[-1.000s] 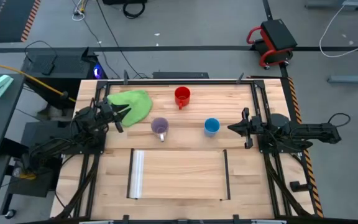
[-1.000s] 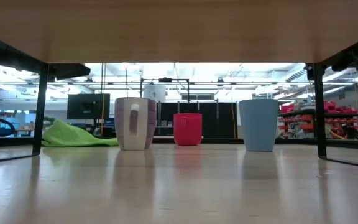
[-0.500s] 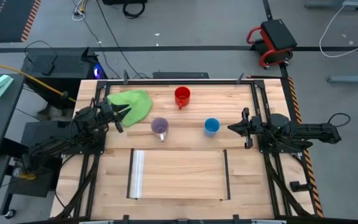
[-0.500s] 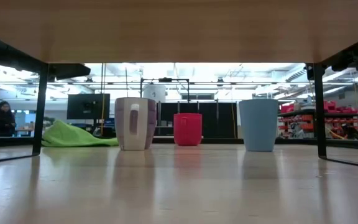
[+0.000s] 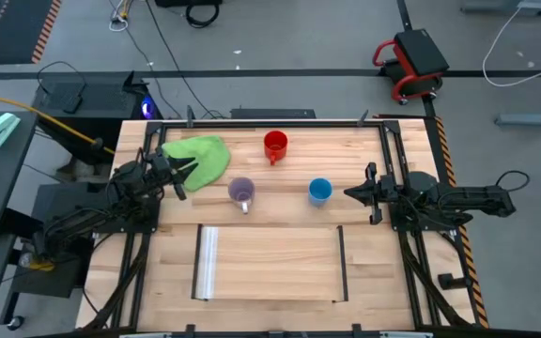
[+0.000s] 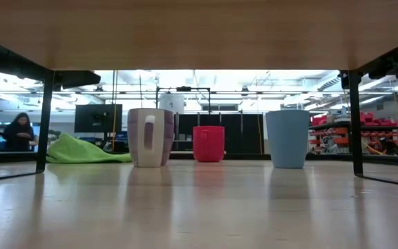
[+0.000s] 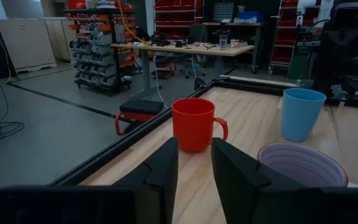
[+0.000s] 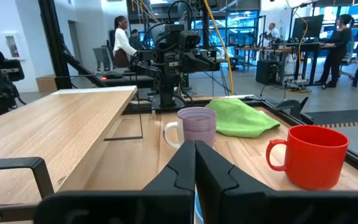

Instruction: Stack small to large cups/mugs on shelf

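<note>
Three mugs stand upright on their bases on the slatted table, apart from one another: red (image 5: 275, 145) toward the far edge, purple (image 5: 241, 192) left of centre, blue (image 5: 319, 191) right of centre. The low view shows them in a row: purple (image 6: 150, 137), red (image 6: 209, 143), blue (image 6: 287, 138). The light-wood shelf (image 5: 270, 263) sits nearer, with a clear strip (image 5: 208, 263) on its left end and a dark bar (image 5: 342, 263) on its right. My left gripper (image 5: 184, 175) hovers left of the purple mug with a narrow gap between its fingers (image 7: 194, 168). My right gripper (image 5: 353, 193) is right of the blue mug, shut (image 8: 196, 162).
A green cloth (image 5: 200, 156) lies at the far left of the table, beside my left gripper. Dark frame rails (image 5: 391, 160) run along the table's sides. The shelf's underside (image 6: 199, 31) spans the top of the low view on thin dark legs (image 6: 355, 124). People stand in the room behind.
Neither arm nor any mug has moved. A person in the room behind has walked rightward at the left of the low view.
</note>
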`<state>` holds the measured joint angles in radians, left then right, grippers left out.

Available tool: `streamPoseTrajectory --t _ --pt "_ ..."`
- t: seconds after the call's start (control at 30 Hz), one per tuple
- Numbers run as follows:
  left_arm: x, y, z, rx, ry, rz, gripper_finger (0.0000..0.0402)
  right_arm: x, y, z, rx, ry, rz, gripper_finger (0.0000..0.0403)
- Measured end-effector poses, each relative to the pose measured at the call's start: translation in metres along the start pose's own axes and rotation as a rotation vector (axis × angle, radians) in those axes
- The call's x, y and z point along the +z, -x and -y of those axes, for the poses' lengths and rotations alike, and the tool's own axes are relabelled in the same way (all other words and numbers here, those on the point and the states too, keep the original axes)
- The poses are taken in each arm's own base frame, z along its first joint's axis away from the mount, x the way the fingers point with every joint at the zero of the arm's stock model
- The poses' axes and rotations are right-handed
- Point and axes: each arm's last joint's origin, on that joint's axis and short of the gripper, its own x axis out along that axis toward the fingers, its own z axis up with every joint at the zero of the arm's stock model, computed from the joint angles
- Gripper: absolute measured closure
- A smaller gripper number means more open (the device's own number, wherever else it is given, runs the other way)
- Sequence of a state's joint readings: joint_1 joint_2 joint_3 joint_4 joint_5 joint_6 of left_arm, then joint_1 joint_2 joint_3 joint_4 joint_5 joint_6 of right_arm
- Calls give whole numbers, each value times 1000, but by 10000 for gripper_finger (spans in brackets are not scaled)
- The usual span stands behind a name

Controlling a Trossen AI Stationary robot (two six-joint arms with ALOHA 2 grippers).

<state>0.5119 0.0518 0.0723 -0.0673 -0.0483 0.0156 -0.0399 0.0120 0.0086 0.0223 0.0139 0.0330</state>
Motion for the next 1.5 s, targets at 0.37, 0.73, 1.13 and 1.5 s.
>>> streamPoseTrajectory --t 0.37,0.73,1.13,1.5 --pt "0 0 0 -2 215 5 296 4 0 0 -11 -47 39 394" --pt "11 1 0 -53 990 102 296 53 16 -1 92 -301 581 394" --pt "28 4 -1 -149 1040 271 296 77 34 -2 219 -474 827 394" --pt "36 7 -1 -194 1063 344 296 117 46 -2 180 -490 827 391"
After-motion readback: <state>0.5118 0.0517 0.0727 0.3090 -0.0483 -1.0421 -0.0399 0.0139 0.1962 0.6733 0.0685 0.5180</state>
